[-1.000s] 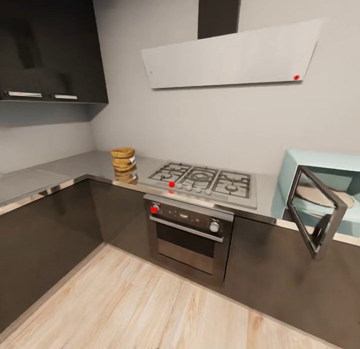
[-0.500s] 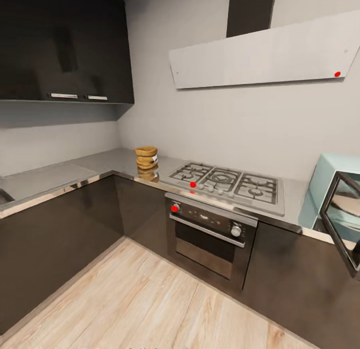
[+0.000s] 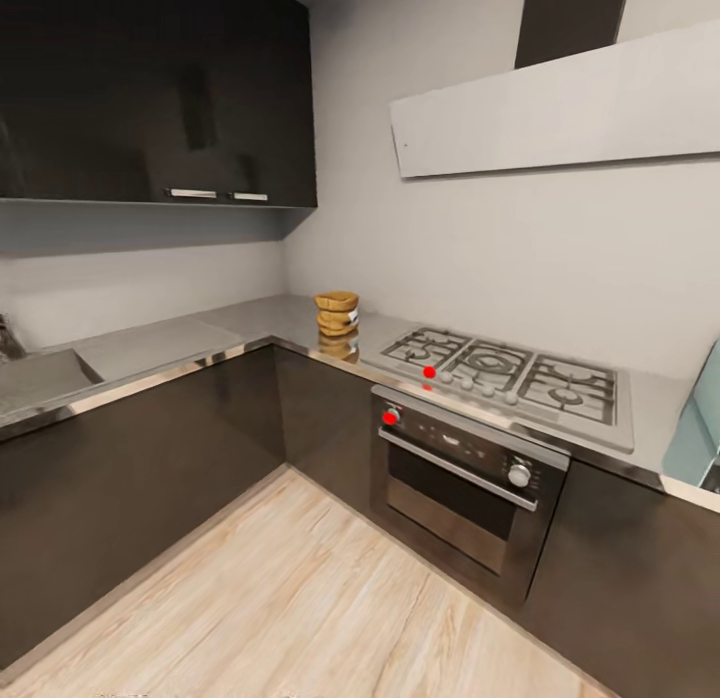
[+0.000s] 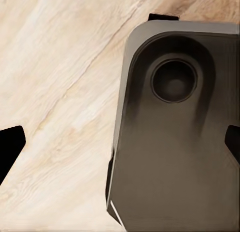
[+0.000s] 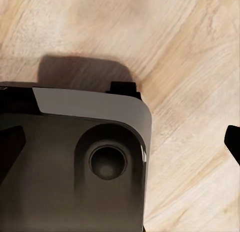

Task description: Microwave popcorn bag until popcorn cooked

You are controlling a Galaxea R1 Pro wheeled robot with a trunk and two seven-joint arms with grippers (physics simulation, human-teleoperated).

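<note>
Both pincers hang over the wooden floor [image 4: 60,92] beside the robot's base [image 4: 175,152], empty with fingertips spread wide, while the popcorn bag [image 3: 337,313] sits on the table [image 3: 260,320] at 11 o'clock, so rolling in carelessly risks knocking it toward the gas hob [image 3: 505,373].

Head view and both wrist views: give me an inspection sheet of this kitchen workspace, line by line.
Surface: the countertop, grey and reflective, runs round the corner over dark cabinet fronts.
Job's things: the popcorn bag stands upright on the countertop beside the gas hob; a sliver of the microwave sits at the frame's edge.
Clutter: nothing seen.
Grippers: left gripper and right gripper both open, dark fingertips wide apart, holding nothing, pointing down at the wooden floor and the robot's base.
Cables: nothing seen.
Surroundings: oven under the hob, range hood above, dark wall cabinets.
</note>
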